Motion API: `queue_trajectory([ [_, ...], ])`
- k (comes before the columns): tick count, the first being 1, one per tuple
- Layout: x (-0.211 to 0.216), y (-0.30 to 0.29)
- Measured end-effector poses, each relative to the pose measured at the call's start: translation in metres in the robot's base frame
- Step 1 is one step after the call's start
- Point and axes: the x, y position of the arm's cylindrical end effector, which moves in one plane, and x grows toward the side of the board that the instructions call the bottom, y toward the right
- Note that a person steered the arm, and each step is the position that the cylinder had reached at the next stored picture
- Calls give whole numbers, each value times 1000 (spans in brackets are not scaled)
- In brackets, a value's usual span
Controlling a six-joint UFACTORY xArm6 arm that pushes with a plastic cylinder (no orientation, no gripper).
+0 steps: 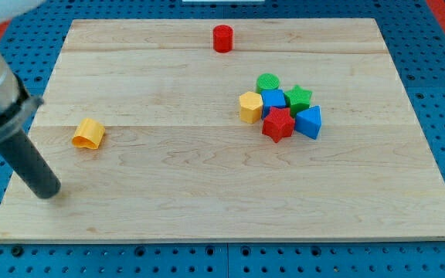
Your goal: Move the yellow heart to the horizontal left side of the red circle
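The yellow heart [89,133] lies on the wooden board at the view's left, about mid-height. The red circle [222,38] stands near the board's top edge, a little left of centre, far up and right of the heart. My tip [49,190] rests on the board near its lower left, below and left of the yellow heart, with a clear gap between them. The dark rod runs up to the view's top left.
A cluster of blocks sits right of centre: a yellow hexagon [250,106], a green circle [268,83], a blue block [273,100], a green star [298,99], a red star [277,124] and a blue triangle [309,121]. The wooden board [207,201] lies on a blue pegboard.
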Motion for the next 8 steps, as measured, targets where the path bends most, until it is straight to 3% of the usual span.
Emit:
queue_trajectory([
  [2, -107, 27],
  [4, -153, 89],
  [6, -231, 107],
  [8, -260, 93],
])
